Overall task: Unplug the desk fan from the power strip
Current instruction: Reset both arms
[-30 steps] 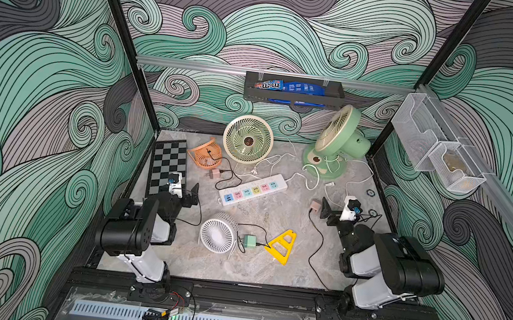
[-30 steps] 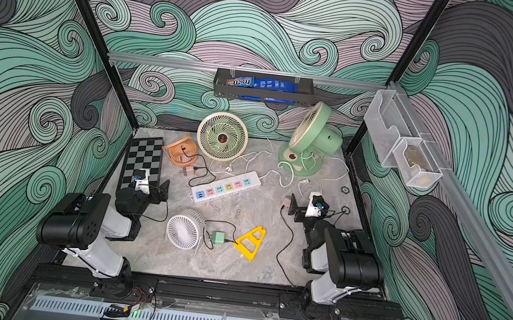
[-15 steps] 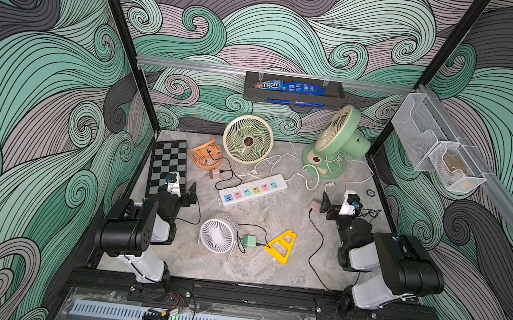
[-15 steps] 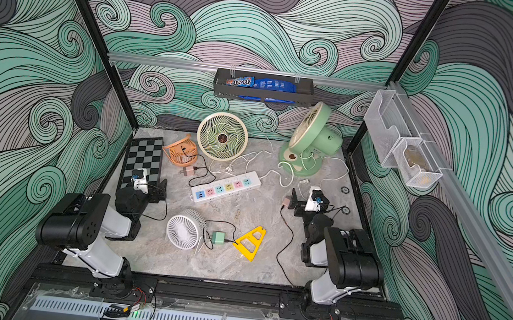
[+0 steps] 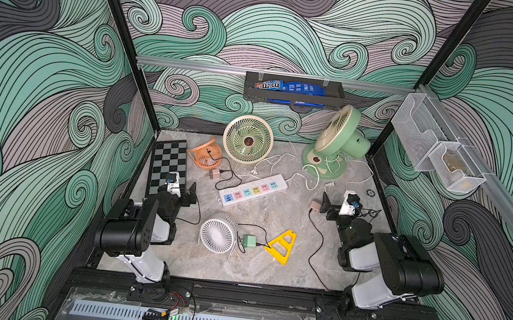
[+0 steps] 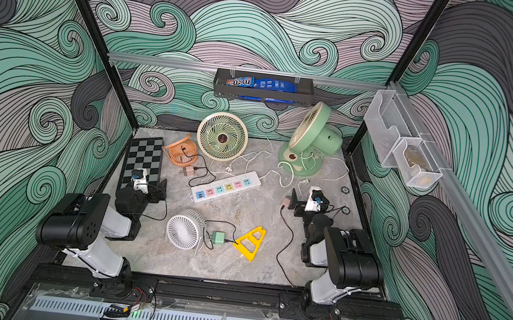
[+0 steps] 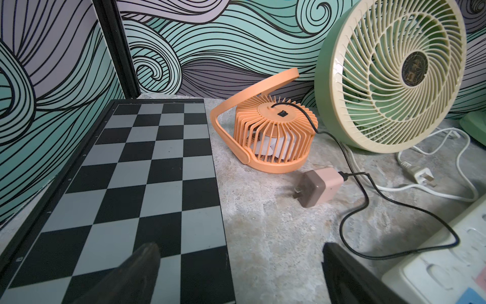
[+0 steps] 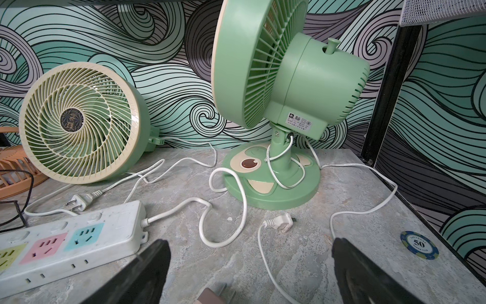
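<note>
Left gripper [image 7: 236, 252]: jaws apart, empty, over the chessboard's [image 7: 131, 171] edge. An orange mini fan [image 7: 271, 134] and its pink adapter [image 7: 315, 188] lie toward 12 o'clock. Right gripper [image 8: 251, 246]: jaws apart, empty, with a second pink adapter [image 5: 315, 205] just beside it. The power strip [image 5: 253, 190] lies mid-bench [image 5: 269, 267], slanting from 8 to 2 o'clock in both top views. The green desk fan [image 5: 336, 143] stands at the strip's 1 o'clock, with a white plug [image 8: 282, 221] on the bench near its base.

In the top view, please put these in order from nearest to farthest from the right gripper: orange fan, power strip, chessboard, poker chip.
1. poker chip, close to the right gripper, by the right wall
2. power strip, mid-table
3. orange fan, toward the back
4. chessboard, along the left wall
</note>
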Controlling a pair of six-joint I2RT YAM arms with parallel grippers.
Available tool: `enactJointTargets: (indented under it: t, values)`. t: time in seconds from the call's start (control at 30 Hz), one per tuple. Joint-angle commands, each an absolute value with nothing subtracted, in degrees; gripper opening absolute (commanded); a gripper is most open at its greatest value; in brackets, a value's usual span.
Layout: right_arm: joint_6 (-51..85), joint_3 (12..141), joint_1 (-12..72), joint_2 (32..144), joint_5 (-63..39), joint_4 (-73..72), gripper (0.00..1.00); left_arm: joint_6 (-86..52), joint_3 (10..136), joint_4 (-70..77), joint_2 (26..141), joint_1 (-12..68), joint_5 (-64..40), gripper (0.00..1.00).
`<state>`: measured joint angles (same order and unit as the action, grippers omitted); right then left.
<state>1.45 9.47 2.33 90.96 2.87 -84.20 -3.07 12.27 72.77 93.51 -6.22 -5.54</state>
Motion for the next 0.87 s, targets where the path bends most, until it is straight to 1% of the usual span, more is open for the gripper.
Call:
enactJointTargets:
  t: [0.0, 0.83]
  values:
    - [0.6, 10.1, 2.7, 90.5, 3.1, -83.7, 0.99, -3.3, 13.4, 72.2, 92.6, -5.9, -5.1, 0.99]
    - [0.2, 11.2, 3.5, 90.5, 4.6, -81.9, 0.99, -3.3, 13.4, 72.2, 92.6, -5.9, -5.1, 0.99]
